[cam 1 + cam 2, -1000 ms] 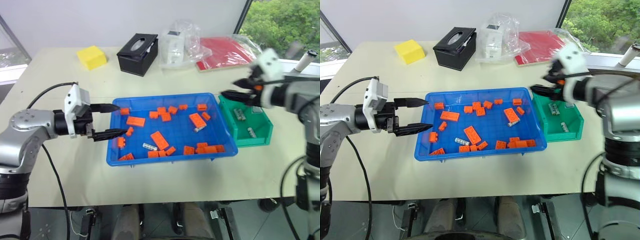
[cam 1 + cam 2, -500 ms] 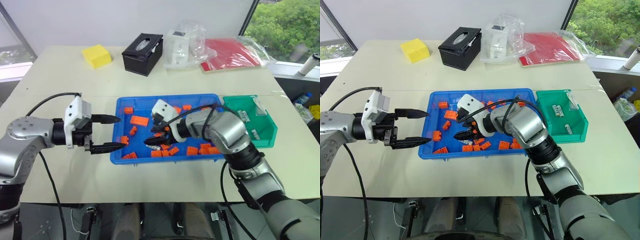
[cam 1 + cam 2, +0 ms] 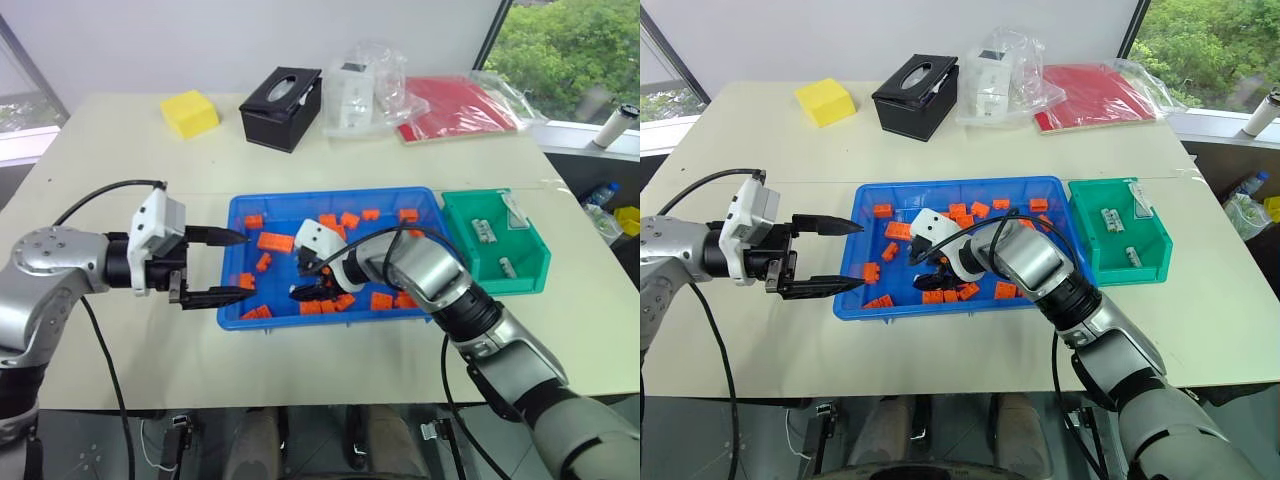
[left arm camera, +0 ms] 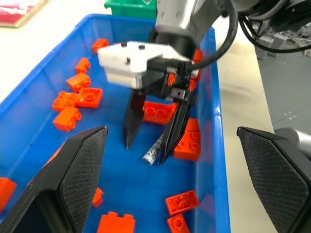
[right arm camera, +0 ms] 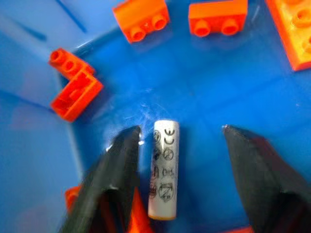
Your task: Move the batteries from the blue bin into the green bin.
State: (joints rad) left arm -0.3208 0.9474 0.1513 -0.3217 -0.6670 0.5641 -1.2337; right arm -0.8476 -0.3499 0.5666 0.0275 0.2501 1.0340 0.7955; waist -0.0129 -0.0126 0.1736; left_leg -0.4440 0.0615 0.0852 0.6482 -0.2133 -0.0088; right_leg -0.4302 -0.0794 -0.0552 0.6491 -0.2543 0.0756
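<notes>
The blue bin (image 3: pixel 380 314) lies in the middle of the table and holds many orange bricks (image 3: pixel 274 241). My right gripper (image 3: pixel 303 291) reaches down into its front middle. It is open, with its fingers on either side of a silver battery (image 5: pixel 164 167) that lies flat on the bin floor. One finger (image 5: pixel 124 160) is almost against the battery, and the other stands apart from it. The same battery (image 4: pixel 153 152) shows in the left wrist view. My left gripper (image 3: pixel 228 266) hovers open and empty at the bin's left rim. The green bin (image 3: pixel 500 284) sits just right of the blue bin, with three batteries (image 3: pixel 481 231) in it.
Along the table's far side stand a yellow block (image 3: pixel 190 112), a black tissue box (image 3: pixel 280 95), clear plastic bags (image 3: pixel 365 80) and a red packet (image 3: pixel 460 105). Bare table lies in front of both bins.
My right arm swung from over the green bin leftward and down into the blue bin, and its fingers narrowed around a battery. The left gripper barely moved. The camera view shifted a little.
</notes>
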